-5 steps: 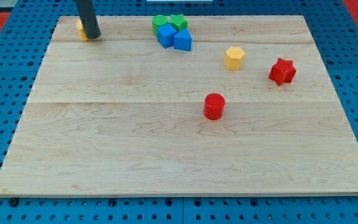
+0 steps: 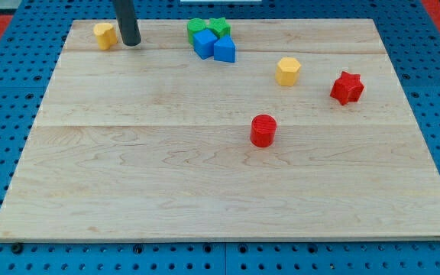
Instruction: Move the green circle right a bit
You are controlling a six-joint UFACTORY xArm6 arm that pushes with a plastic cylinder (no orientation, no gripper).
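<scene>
The green circle (image 2: 196, 27) sits near the view's top, at the left of a tight cluster with a green star (image 2: 219, 27) and two blue blocks (image 2: 204, 43) (image 2: 224, 50). My tip (image 2: 131, 43) rests on the board to the view's left of the cluster, just right of a yellow block (image 2: 105, 35). The tip is well apart from the green circle.
A yellow hexagon-like block (image 2: 287, 71) and a red star (image 2: 347, 88) lie at the view's right. A red cylinder (image 2: 263, 131) stands near the middle. The wooden board (image 2: 205, 191) lies on a blue pegboard.
My tip has moved to the view's right, off the yellow block and toward the green and blue cluster. The blocks have not moved.
</scene>
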